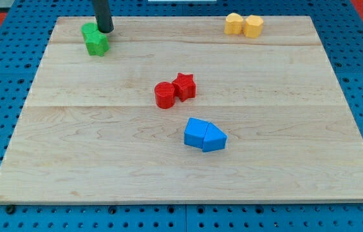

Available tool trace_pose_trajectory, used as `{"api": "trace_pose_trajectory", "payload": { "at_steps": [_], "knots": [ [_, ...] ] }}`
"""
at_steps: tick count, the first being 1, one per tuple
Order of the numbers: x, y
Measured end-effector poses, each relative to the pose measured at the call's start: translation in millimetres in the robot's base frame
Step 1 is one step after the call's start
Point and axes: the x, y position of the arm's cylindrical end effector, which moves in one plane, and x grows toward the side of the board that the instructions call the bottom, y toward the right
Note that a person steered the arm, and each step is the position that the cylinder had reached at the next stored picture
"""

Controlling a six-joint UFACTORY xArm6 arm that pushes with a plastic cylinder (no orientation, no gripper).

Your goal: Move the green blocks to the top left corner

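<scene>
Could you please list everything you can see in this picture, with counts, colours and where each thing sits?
green blocks: two, green, touching each other near the board's top left corner; shapes hard to make out.
yellow blocks: two, yellow, side by side at the view's top, right of centre.
red blocks: two, red, touching near the middle; the left looks like a cylinder, the right like a star.
blue blocks: two, blue, pressed together just below the red pair.
wooden board: one, pale wood, filling most of the view.
pegboard surface: one, blue, around the board.
my tip: one dark rod, at the upper right edge of the green blocks.
</scene>
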Motion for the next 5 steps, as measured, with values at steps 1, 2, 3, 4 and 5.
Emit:
{"api": "trace_pose_trajectory", "payload": {
  "at_steps": [1,2,3,4,5],
  "knots": [
    [16.9,13.7],
    [16.9,27.6],
    [19.4,28.4],
    [61.1,-0.8],
    [97.0,-65.3]
  ]
}}
